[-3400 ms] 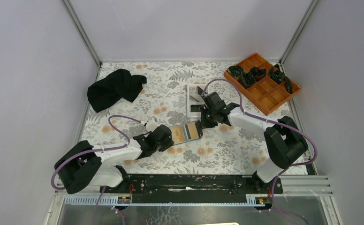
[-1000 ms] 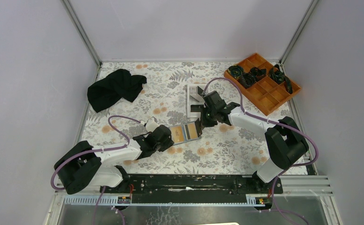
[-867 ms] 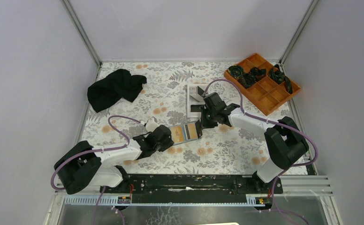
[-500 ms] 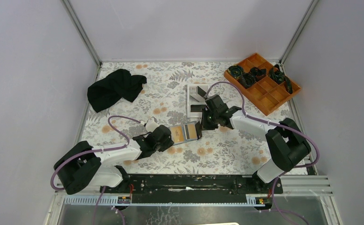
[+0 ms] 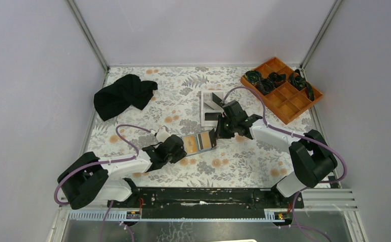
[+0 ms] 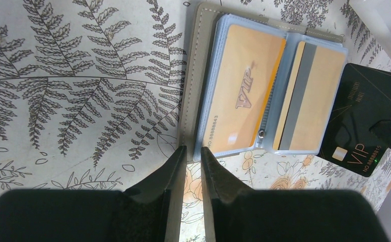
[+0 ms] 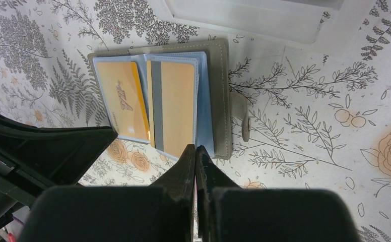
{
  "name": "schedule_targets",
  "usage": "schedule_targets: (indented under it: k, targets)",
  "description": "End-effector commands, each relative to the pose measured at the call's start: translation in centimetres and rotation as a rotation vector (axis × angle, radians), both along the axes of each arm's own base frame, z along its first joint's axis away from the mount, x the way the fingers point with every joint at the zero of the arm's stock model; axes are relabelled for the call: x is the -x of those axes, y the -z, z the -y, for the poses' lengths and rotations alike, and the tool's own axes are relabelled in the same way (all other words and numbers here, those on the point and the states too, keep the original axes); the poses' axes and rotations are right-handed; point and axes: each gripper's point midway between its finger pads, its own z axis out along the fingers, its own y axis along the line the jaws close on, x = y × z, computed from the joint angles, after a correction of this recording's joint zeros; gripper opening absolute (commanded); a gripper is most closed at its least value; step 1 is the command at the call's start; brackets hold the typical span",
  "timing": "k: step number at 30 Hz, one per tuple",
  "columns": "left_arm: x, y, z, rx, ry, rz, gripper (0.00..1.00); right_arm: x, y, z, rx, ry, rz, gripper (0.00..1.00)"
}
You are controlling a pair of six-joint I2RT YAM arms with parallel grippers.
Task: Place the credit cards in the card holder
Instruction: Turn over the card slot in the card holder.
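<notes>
A table covered with a floral-printed cloth [image 5: 244, 164] is seen from overhead. A crumpled black fabric cloth [image 5: 124, 95] is spread at 10 o'clock of the table's middle. A rectangular orange-brown wooden compartment tray [image 5: 290, 105] is set at 2 o'clock, with dark coiled items [image 5: 264, 83] lodged in its far compartments. A white rectangular tray [image 5: 204, 108] with raised walls is placed just past the middle, at 12 o'clock.

The metallic grey folding card holder [image 5: 199, 142] is laid open and flat on the cloth, just at 6 o'clock of the white tray and between the two grippers, with its pale blue pockets turned upward. In the left wrist view an orange-gold plastic card [image 6: 244, 96] marked VIP is seen in one pocket. A second orange card [image 6: 309, 98] with a grey stripe (its reverse side, by the look of it) is seen in the pocket beside it.

The left gripper [image 6: 192, 150] is set at the holder's 9 o'clock end. Its fingers are parted by a narrow gap with the grey cover's corner between the tips, but whether the cover is actually pinched cannot be told. The right gripper [image 7: 196, 149] is placed at the 3 o'clock end with its fingers pressed together. A thin black plastic card [image 6: 360, 118] with gold lettering is nipped between them, tilted, with one edge at the holder's outer rim.
</notes>
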Motion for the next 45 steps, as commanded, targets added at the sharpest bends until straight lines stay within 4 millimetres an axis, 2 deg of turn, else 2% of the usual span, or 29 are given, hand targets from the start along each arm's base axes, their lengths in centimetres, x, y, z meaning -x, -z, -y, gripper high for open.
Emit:
schedule_targets:
  k: [1,13,30,34,35,45]
  targets:
    - [2.3,2.5,-2.3,-0.094,0.030,-0.085,0.24,-1.2,-2.6,-1.3,-0.079,-0.004,0.053,0.00]
    - [2.1,2.5,-2.1,-0.091,0.028,-0.085,0.24,-1.7,-4.0,-2.1,-0.099,-0.022,0.072,0.00]
    - [2.3,2.3,-2.9,-0.101,0.000,-0.080,0.24,-1.0,-3.6,-6.8,-0.109,-0.128,0.061,0.00]
    - [2.5,2.3,-3.1,-0.099,-0.006,-0.082,0.24,-0.7,-4.1,-7.7,-0.117,-0.149,0.069,0.00]
    - [2.5,2.4,-3.1,-0.098,-0.008,-0.083,0.24,-0.6,-3.3,-7.9,-0.104,-0.153,0.053,0.00]
    - [2.7,2.4,-3.4,-0.096,-0.014,-0.084,0.24,0.1,-2.4,-8.6,-0.080,-0.179,0.045,0.00]
